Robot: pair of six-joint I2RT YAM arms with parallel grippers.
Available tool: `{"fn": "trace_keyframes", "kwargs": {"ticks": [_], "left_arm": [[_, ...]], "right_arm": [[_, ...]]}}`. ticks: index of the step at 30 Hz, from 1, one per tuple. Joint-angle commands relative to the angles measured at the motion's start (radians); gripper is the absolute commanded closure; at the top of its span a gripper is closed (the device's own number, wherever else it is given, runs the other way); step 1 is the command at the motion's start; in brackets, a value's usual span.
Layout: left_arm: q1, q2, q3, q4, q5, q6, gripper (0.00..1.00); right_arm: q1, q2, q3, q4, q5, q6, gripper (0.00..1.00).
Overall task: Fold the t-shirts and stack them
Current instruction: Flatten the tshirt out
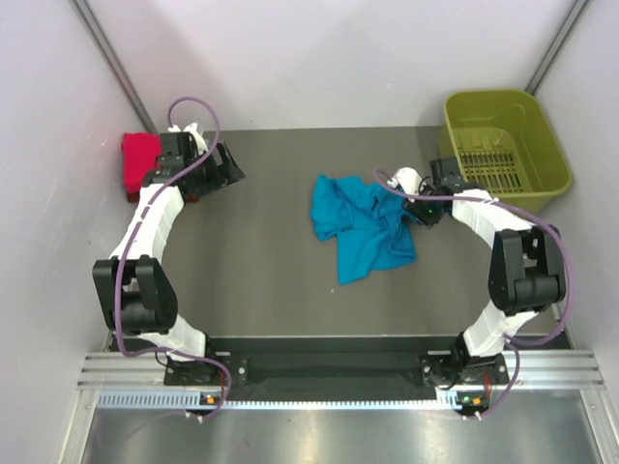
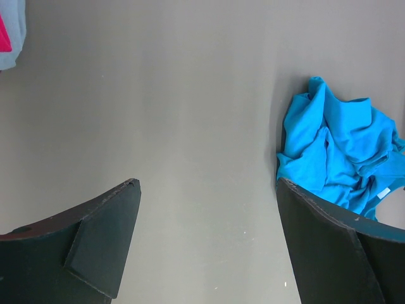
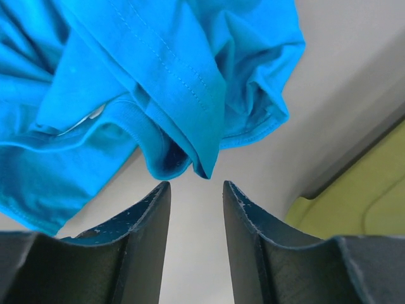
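A crumpled bright teal-blue t-shirt (image 1: 363,227) lies in the middle of the table. It also shows in the left wrist view (image 2: 335,155) and the right wrist view (image 3: 126,82). A folded red t-shirt (image 1: 140,159) lies at the far left by the wall. In the left wrist view only its corner (image 2: 3,35) shows, with a pale grey-blue shirt's edge (image 2: 17,25) beside it. My left gripper (image 1: 230,166) (image 2: 207,183) is open wide and empty over bare table between the red and teal shirts. My right gripper (image 1: 395,189) (image 3: 196,183) is partly open, closing and empty, its tips just short of the teal shirt's right edge.
An olive-green plastic basket (image 1: 503,145) stands at the back right, close behind my right arm; its rim shows in the right wrist view (image 3: 361,202). White walls close in the table at left, back and right.
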Motion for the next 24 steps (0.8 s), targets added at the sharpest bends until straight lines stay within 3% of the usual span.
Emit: {"fn": "trace_keyframes", "kwargs": {"ticks": [1, 12, 17, 22, 24], "left_arm": [[0.004, -0.013, 0.004, 0.029, -0.001, 0.009, 0.08], [0.004, -0.010, 0.002, 0.030, -0.002, 0.007, 0.07], [0.005, -0.010, -0.003, 0.032, -0.002, 0.007, 0.07], [0.005, -0.005, -0.001, 0.035, 0.001, 0.002, 0.07], [0.004, -0.002, 0.005, 0.033, 0.004, 0.004, 0.07]], "right_arm": [[-0.017, 0.024, 0.026, 0.042, 0.004, -0.017, 0.61], [-0.017, 0.098, 0.087, 0.105, 0.032, 0.013, 0.72], [-0.017, 0.109, 0.109, 0.117, 0.025, 0.025, 0.82], [-0.017, 0.104, 0.128, 0.129, 0.024, 0.037, 1.00], [-0.017, 0.090, 0.147, 0.129, 0.025, 0.049, 1.00]]}}
